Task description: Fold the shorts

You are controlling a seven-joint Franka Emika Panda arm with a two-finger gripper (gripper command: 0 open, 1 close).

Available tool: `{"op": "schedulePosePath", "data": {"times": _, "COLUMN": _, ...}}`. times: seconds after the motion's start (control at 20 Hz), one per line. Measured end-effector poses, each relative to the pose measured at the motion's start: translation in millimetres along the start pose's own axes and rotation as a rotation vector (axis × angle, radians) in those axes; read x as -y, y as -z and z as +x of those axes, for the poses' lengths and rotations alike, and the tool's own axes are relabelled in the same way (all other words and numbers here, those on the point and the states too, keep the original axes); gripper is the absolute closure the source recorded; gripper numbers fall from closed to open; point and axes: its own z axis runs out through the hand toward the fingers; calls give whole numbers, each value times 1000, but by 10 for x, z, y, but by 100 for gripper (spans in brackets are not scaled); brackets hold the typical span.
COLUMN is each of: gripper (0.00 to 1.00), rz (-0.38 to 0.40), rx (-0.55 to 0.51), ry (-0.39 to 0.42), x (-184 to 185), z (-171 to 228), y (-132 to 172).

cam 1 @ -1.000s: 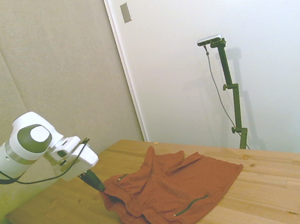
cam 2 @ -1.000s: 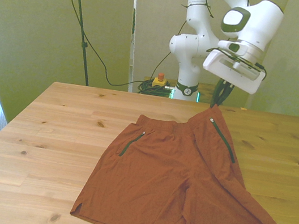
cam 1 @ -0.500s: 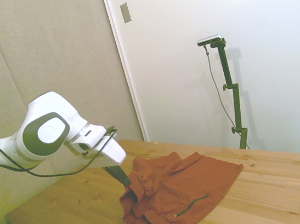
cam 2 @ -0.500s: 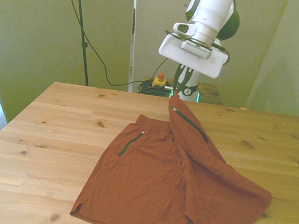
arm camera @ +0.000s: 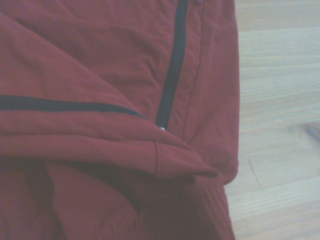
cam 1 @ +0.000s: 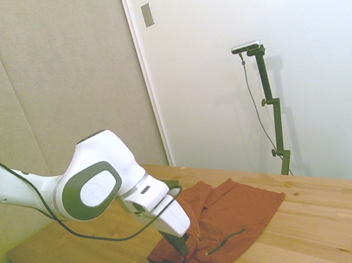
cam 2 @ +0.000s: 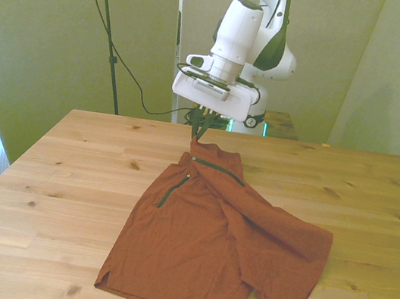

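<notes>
- 1 pair of rust-orange shorts (cam 2: 205, 235) is lying on the wooden tabletop (cam 2: 67, 166), partly folded, with 1 leg draped across the other.
- In the front view, the leg on the front view's left is lying flat, its hem reaching toward the tabletop's near edge.
- The other leg is crossing over it in a diagonal band, and its hem is ending in a fold toward the front view's right.
- The claw (cam 2: 201, 128) is pinching a corner of the waistband, its dark fingers closed on the fabric and holding that corner raised a little above the rest of the cloth.
- In the side view, the claw (cam 1: 182, 244) is sitting low over the near end of the shorts (cam 1: 233, 218), and the cloth is bunching up beneath it.
- 2 thin dark zipper lines are showing in the front view: 1 (cam 2: 170, 190) on the flat leg and 1 (cam 2: 217, 169) on the lifted, folded-over part just below the claw.
- The wrist view is showing the shorts (arm camera: 100, 75) from close by, with 2 dark stripes meeting at an angle near a folded edge and bare wood of the tabletop (arm camera: 280, 125) beside the cloth.
- The white arm (cam 2: 238, 37) is leaning down over the tabletop's far edge above the waistband.
</notes>
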Motion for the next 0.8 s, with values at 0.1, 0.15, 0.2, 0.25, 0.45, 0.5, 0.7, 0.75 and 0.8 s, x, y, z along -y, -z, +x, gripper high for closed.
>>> {"op": "schedulePosePath", "data": {"times": 0.1, "gripper": 0, "rz": -20, "rx": 19, "ry": -6, "x": -51, "z": -5, "y": -120}}
{"op": "schedulePosePath", "data": {"times": 0.15, "gripper": 0, "rz": -29, "rx": 29, "ry": -5, "x": -65, "z": -14, "y": -185}}
{"op": "schedulePosePath", "data": {"times": 0.2, "gripper": 0, "rz": -36, "rx": 38, "ry": -2, "x": -75, "z": -21, "y": -242}}
{"op": "schedulePosePath", "data": {"times": 0.25, "gripper": 0, "rz": -40, "rx": 44, "ry": 1, "x": -82, "z": -22, "y": -287}}
{"op": "schedulePosePath", "data": {"times": 0.45, "gripper": 0, "rz": -50, "rx": 56, "ry": 10, "x": -90, "z": -21, "y": -385}}
{"op": "schedulePosePath", "data": {"times": 0.5, "gripper": 0, "rz": -52, "rx": 58, "ry": 12, "x": -89, "z": -23, "y": -397}}
{"op": "schedulePosePath", "data": {"times": 0.7, "gripper": 0, "rz": -49, "rx": 53, "ry": 16, "x": -76, "z": -1, "y": -383}}
{"op": "schedulePosePath", "data": {"times": 0.75, "gripper": 0, "rz": -48, "rx": 52, "ry": 17, "x": -73, "z": 2, "y": -376}}
{"op": "schedulePosePath", "data": {"times": 0.8, "gripper": 0, "rz": -47, "rx": 50, "ry": 19, "x": -73, "z": 3, "y": -365}}
